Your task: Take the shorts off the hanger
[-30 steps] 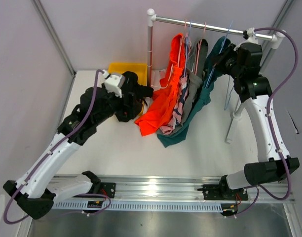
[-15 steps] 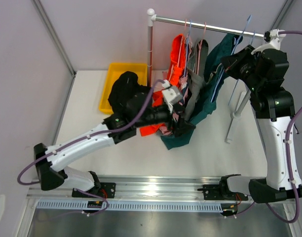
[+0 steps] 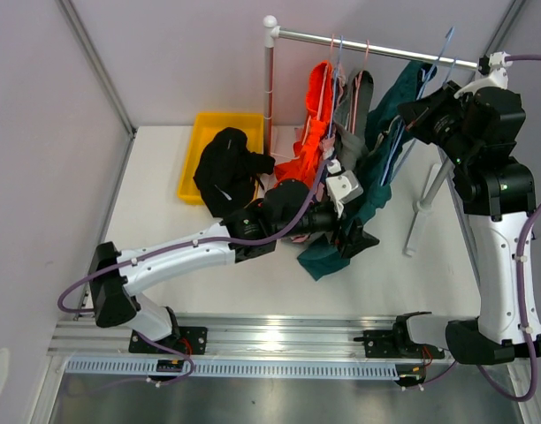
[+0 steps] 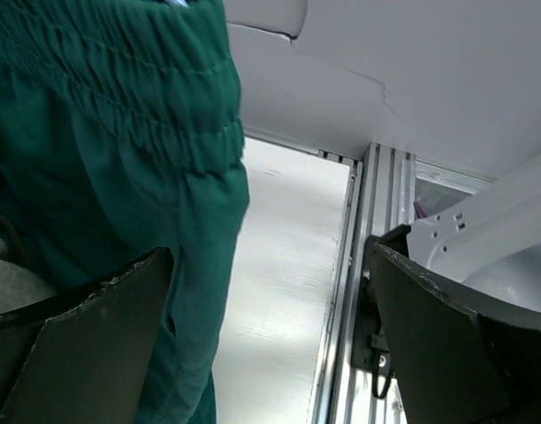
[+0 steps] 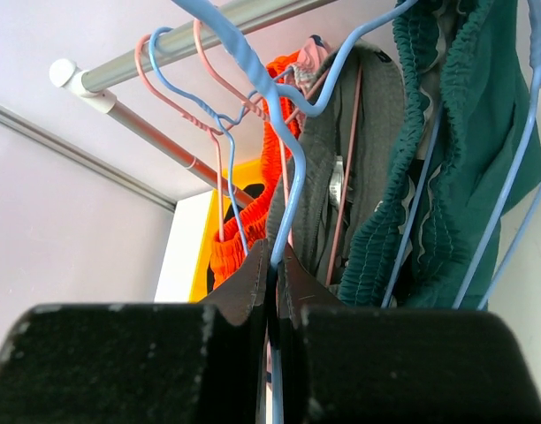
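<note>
Teal shorts (image 3: pixel 405 88) of soft gathered fabric hang limp below the silver metal rail (image 3: pixel 368 41) on a pale blue wire hanger (image 5: pixel 288 150), which the right gripper (image 5: pixel 272 256) pinches tight. The left gripper (image 4: pixel 270 252) gapes beside the cloth. Light and floppy, the fabric is best seized at its elastic waistband.

Orange shorts (image 3: pixel 313 132) and grey shorts (image 5: pixel 377 132) hang on rail (image 3: pixel 368 49). Teal shorts (image 3: pixel 326 256) draped on blue hanger (image 5: pixel 293 159). Black shorts (image 3: pixel 224 168) crumpled against yellow bin (image 3: pixel 209 124).

Five shorts (image 3: pixel 316 132), one yellow bin (image 3: pixel 204 132), one rail (image 3: pixel 385 49)
</note>
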Controlling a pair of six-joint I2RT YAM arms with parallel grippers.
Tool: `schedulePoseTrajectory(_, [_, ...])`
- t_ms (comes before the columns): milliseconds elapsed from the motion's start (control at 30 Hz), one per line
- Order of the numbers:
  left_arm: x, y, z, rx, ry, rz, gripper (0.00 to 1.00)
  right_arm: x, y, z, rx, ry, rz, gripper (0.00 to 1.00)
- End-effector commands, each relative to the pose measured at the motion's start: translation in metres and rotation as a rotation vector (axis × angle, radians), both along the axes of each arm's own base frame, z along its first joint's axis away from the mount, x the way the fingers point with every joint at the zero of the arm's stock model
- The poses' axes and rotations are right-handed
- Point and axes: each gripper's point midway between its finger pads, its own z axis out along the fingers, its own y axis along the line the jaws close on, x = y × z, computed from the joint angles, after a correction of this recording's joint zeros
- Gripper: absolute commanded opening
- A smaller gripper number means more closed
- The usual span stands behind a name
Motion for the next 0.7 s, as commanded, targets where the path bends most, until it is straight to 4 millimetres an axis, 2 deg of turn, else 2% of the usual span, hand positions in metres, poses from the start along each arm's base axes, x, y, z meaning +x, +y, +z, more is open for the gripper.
schedulePoseTrajectory(0, [0.006, -0.009, 0.032, -0.087, -0.059, 0.023, 0.99, -0.026, 0.000, 0.057, 0.039, -0.173, 0.020, 0.00])
schedulePoseTrajectory(100, [0.012, -0.015, 0.023, -0.065, -0.053, 0.044, 0.99, -0.030, 0.000, 0.062, 0.045, -0.184, 0.025, 0.00])
schedulePoseTrajectory(200, [0.017, -0.020, 0.015, -0.048, -0.050, 0.058, 0.93, -0.034, 0.001, 0.065, 0.051, -0.191, 0.030, 0.00])
schedulePoseTrajectory(233, [0.018, -0.021, 0.011, -0.041, -0.048, 0.061, 0.82, -0.035, 0.001, 0.065, 0.051, -0.192, 0.031, 0.00])
schedulePoseTrajectory(300, [0.023, -0.024, 0.001, -0.021, -0.038, 0.079, 0.65, -0.037, 0.000, 0.067, 0.054, -0.198, 0.030, 0.00])
schedulePoseTrajectory(333, [0.025, -0.024, -0.003, -0.013, -0.036, 0.087, 0.51, -0.038, 0.001, 0.068, 0.057, -0.199, 0.033, 0.00])
schedulePoseTrajectory(367, [0.025, -0.026, -0.008, -0.003, -0.033, 0.089, 0.41, -0.039, 0.000, 0.068, 0.058, -0.198, 0.033, 0.00])
schedulePoseTrajectory(400, [0.027, -0.026, -0.010, 0.000, -0.033, 0.095, 0.18, -0.040, 0.002, 0.069, 0.066, -0.198, 0.041, 0.00])
schedulePoseTrajectory(433, [0.029, -0.026, -0.014, 0.007, -0.027, 0.105, 0.04, -0.040, 0.001, 0.069, 0.070, -0.199, 0.041, 0.00])
schedulePoseTrajectory(467, [0.028, -0.024, -0.018, 0.018, -0.022, 0.108, 0.00, -0.041, 0.001, 0.070, 0.079, -0.200, 0.044, 0.00])
schedulePoseTrajectory(567, [0.023, -0.017, -0.023, 0.020, -0.023, 0.118, 0.00, -0.041, 0.000, 0.070, 0.088, -0.199, 0.046, 0.00])
schedulePoseTrajectory(633, [0.013, -0.007, -0.019, 0.012, -0.028, 0.126, 0.00, -0.039, -0.002, 0.070, 0.092, -0.200, 0.041, 0.00])
schedulePoseTrajectory(667, [0.007, -0.002, -0.029, 0.024, -0.020, 0.125, 0.00, -0.036, -0.006, 0.069, 0.090, -0.196, 0.029, 0.00])
